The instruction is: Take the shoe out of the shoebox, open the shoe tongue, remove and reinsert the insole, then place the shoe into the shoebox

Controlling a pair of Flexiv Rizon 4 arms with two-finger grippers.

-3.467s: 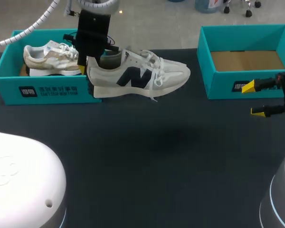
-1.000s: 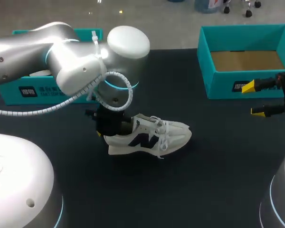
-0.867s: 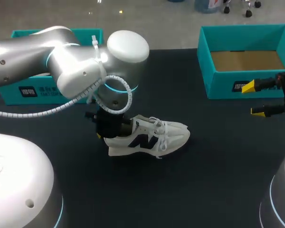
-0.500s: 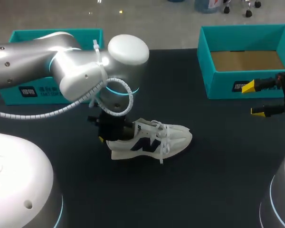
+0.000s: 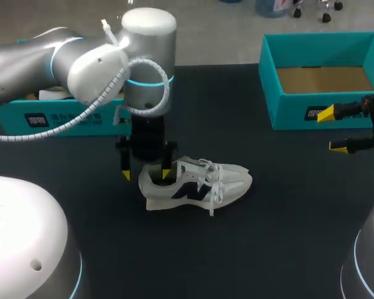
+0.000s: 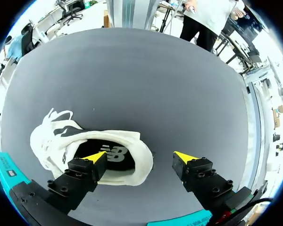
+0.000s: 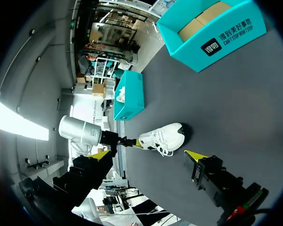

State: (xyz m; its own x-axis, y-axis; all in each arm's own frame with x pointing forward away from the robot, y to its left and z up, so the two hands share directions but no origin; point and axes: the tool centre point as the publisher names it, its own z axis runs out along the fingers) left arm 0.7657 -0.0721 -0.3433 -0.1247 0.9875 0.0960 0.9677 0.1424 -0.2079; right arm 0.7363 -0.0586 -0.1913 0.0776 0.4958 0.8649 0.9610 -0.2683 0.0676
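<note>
the left gripper (image 5: pixel 146 175), jaws released, straddles the heel of the white shoe (image 5: pixel 199 184); the right gripper (image 5: pixel 332 131), jaws also released, sits well apart.

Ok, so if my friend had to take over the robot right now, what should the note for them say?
Left tool: open, one finger inside the shoe at the heel, the other outside behind it, not gripping.
Right tool: open, empty, in front of the empty right shoebox.
Shoe: upright on the table, between the left shoebox and the right one.
Done: shoe is out of the box.
Left: open the tongue, pull the insole out, put it back, return the shoe to the shoebox.
</note>
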